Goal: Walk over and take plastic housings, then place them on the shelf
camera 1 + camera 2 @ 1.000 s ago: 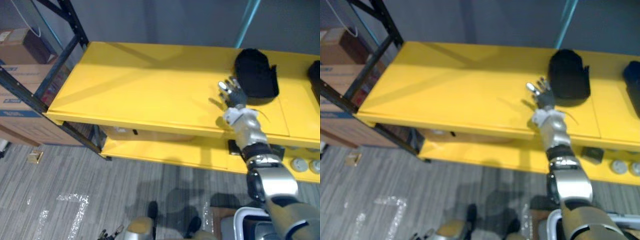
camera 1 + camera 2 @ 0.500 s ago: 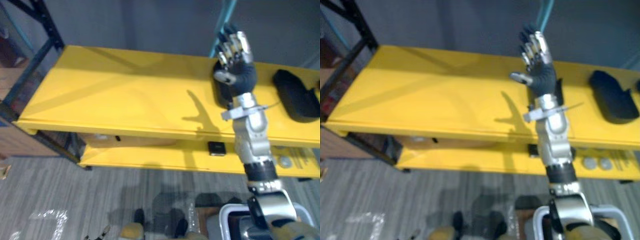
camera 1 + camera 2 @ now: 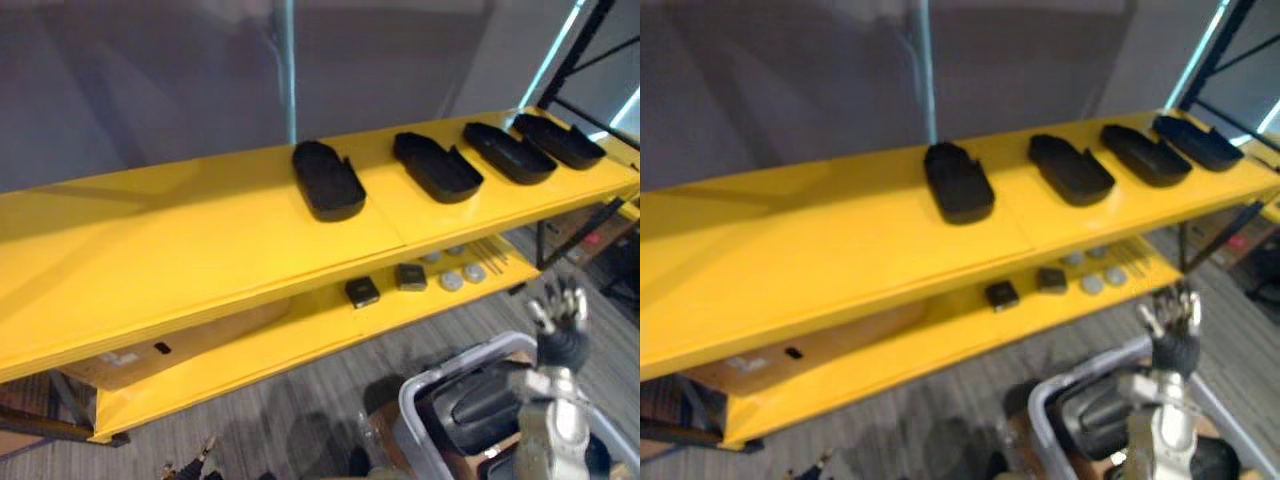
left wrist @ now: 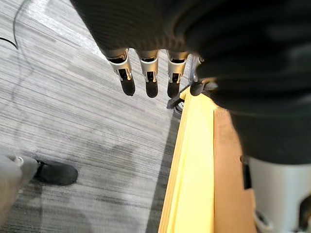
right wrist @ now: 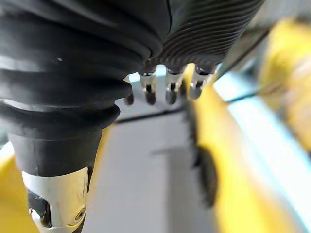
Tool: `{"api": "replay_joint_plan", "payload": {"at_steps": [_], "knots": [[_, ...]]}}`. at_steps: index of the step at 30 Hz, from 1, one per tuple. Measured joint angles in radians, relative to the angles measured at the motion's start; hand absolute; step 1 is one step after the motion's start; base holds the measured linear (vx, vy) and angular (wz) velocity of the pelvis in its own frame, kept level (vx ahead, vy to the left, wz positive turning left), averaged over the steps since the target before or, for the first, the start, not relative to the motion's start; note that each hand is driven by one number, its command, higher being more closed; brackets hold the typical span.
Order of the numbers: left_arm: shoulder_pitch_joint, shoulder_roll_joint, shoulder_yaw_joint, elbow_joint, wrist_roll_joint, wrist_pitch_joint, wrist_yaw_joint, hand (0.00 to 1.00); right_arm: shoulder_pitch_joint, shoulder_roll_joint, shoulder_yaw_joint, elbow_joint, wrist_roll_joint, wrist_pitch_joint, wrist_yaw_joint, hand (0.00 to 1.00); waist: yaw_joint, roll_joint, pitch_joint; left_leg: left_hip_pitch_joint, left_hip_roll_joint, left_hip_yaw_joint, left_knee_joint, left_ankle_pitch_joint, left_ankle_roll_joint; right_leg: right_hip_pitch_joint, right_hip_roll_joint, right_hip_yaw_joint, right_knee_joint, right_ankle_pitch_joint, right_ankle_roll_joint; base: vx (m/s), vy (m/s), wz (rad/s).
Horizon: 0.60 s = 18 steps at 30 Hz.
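While four black plastic housings (image 3: 327, 182) already line the yellow shelf (image 3: 150, 260), our left hand (image 4: 146, 73) and right hand (image 3: 563, 340) hang open, empty.

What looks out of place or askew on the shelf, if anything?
Nothing stands out. Four black housings lie flat in a row on the top shelf, apart from each other, none over the edge. Small parts sit on the lower shelf. The right hand is open by the grey bin; the left hand is open too.

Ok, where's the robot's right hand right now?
Lower right of the left eye view: the open right hand is beside the grey plastic bin, in front of the yellow shelf.
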Motion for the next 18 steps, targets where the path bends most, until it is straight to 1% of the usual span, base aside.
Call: {"api": "replay_joint_plan", "payload": {"at_steps": [3,4,6,7,9,11,12,13,14,18], "knots": [[0.005,0.001,-0.038,-0.006,0.000,0.007,0.002,0.00,0.032,0.016,0.043,0.092,-0.010,0.013,0.080,0.00,0.002,0.005,-0.003,0.006,-0.003,0.002,0.000,-0.003,0.002,0.004,-0.003,0.002,0.003,-0.001,0.002,-0.01,0.003,-0.05],[0.005,-0.001,-0.040,-0.007,0.000,0.007,0.002,0.00,0.032,0.017,0.054,0.105,-0.010,0.014,0.088,0.00,0.002,0.006,-0.003,0.006,-0.004,0.002,0.000,-0.003,0.002,0.003,-0.004,0.002,0.003,-0.001,0.003,0.00,0.000,0.00],[0.007,0.000,-0.062,-0.007,0.000,0.016,0.003,0.00,0.024,0.023,0.099,0.164,-0.073,0.014,0.121,0.00,0.007,0.006,-0.003,0.005,-0.007,-0.002,-0.001,-0.003,0.003,0.004,-0.008,0.000,0.004,-0.002,0.006,-0.01,0.019,0.04],[0.009,0.001,-0.071,-0.007,0.000,0.019,0.003,0.00,0.020,0.023,0.113,0.181,-0.082,0.015,0.126,0.00,0.008,0.007,-0.003,0.005,-0.009,-0.003,-0.001,-0.004,0.003,0.004,-0.010,-0.001,0.004,-0.002,0.006,0.00,0.023,0.06],[0.012,-0.005,-0.080,-0.007,0.001,0.030,0.006,0.00,0.011,0.025,0.154,0.240,-0.129,0.033,0.135,0.00,0.023,0.011,-0.006,0.004,-0.014,-0.008,-0.001,-0.006,0.008,0.006,-0.015,-0.003,0.004,-0.002,0.008,0.01,0.030,0.06],[0.012,-0.004,-0.082,-0.007,0.001,0.032,0.006,0.00,0.010,0.026,0.175,0.270,-0.147,0.041,0.145,0.00,0.033,0.012,-0.007,0.003,-0.018,-0.017,-0.001,-0.007,0.009,0.008,-0.019,-0.009,0.004,-0.003,0.010,0.03,0.022,0.20],[0.016,0.001,-0.101,-0.007,0.001,0.038,0.008,0.00,0.002,0.027,0.200,0.305,-0.154,0.051,0.150,0.00,0.031,0.013,-0.006,0.003,-0.023,-0.041,-0.001,-0.007,0.010,0.020,-0.025,-0.033,0.004,-0.010,0.017,0.08,0.047,0.56],[0.017,0.002,-0.116,-0.007,0.001,0.054,0.008,0.00,-0.030,0.031,0.275,0.377,-0.207,0.052,0.151,0.00,0.054,0.014,-0.006,0.004,-0.033,-0.066,-0.001,-0.010,0.017,0.037,-0.034,-0.059,0.004,-0.017,0.021,0.07,0.041,0.51],[0.011,0.008,-0.117,-0.008,0.001,0.056,0.010,0.00,-0.066,0.041,0.335,0.454,-0.245,0.052,0.146,0.00,0.059,0.000,0.002,0.006,-0.047,-0.088,-0.002,-0.016,0.026,0.056,-0.048,-0.087,0.001,-0.026,0.028,0.05,0.034,0.28],[0.011,0.008,-0.115,-0.008,0.001,0.056,0.010,0.00,-0.066,0.042,0.342,0.454,-0.245,0.052,0.146,0.00,0.058,0.000,0.002,0.007,-0.045,-0.084,-0.001,-0.018,0.028,0.055,-0.048,-0.084,0.001,-0.026,0.028,0.00,0.001,-0.02]]}}
